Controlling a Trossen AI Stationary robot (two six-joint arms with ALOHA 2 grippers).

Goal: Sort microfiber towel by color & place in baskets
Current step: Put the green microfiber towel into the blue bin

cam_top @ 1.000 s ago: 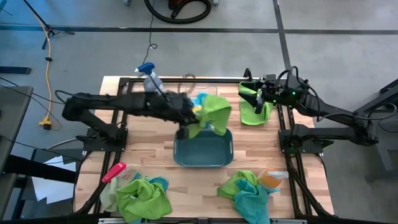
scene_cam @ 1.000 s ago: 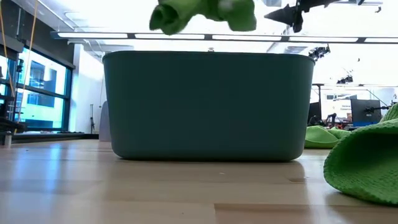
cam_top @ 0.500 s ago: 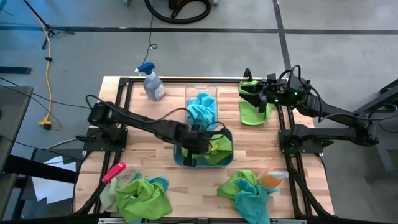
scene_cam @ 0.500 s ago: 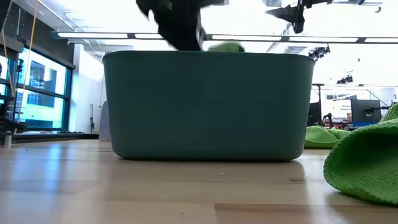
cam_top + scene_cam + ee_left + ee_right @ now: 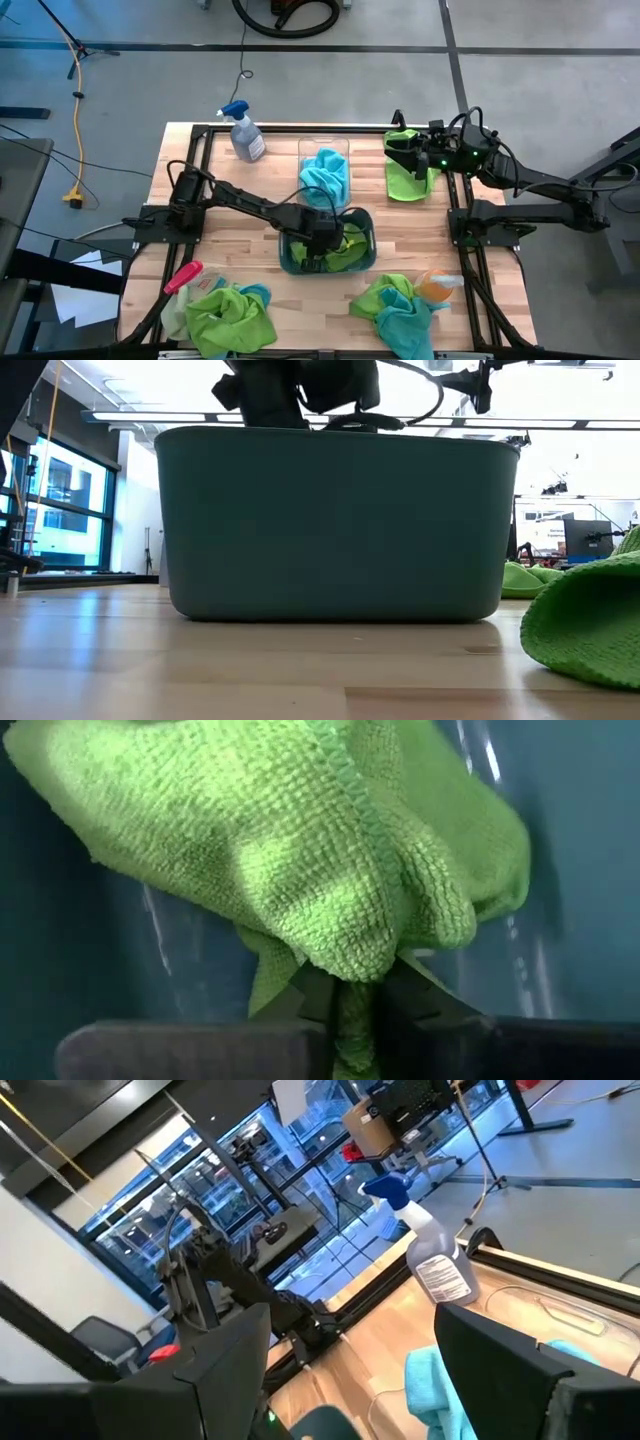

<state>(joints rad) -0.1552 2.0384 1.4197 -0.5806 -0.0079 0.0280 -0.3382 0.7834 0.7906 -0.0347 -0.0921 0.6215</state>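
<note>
My left gripper (image 5: 322, 245) reaches down into the dark teal bin (image 5: 371, 238) and is shut on a lime green towel (image 5: 300, 850) that lies bunched inside it. In the low view the bin wall (image 5: 335, 530) hides the fingers. The clear narrow bin (image 5: 306, 150) behind it holds a turquoise towel (image 5: 326, 176). My right gripper (image 5: 350, 1380) hangs open at the far right, above another green towel (image 5: 404, 180) that lies flat on the table. Mixed piles of green and turquoise towels lie at the near left (image 5: 228, 315) and near right (image 5: 398, 305). My left gripper pinches a bunched fold of the lime green towel (image 5: 352, 992) between its two fingers (image 5: 425, 1005), coming from above and pointing down into the teal bin. The rest of the towel spreads slack in front of the fingers, against the bin's inside.
A spray bottle with a blue trigger (image 5: 243, 135) stands at the far left of the table. A pink-handled brush (image 5: 182, 277) lies near the left pile. Black frame rails run along the table's left and right sides. Bare wood shows left of the teal bin.
My left gripper has carried the green towel from above the far side of the teal bin toward the near edge and down into the bin, staying shut on it. The towel, lifted clear before, now lies inside. The bin has shifted slightly toward the near edge.
</note>
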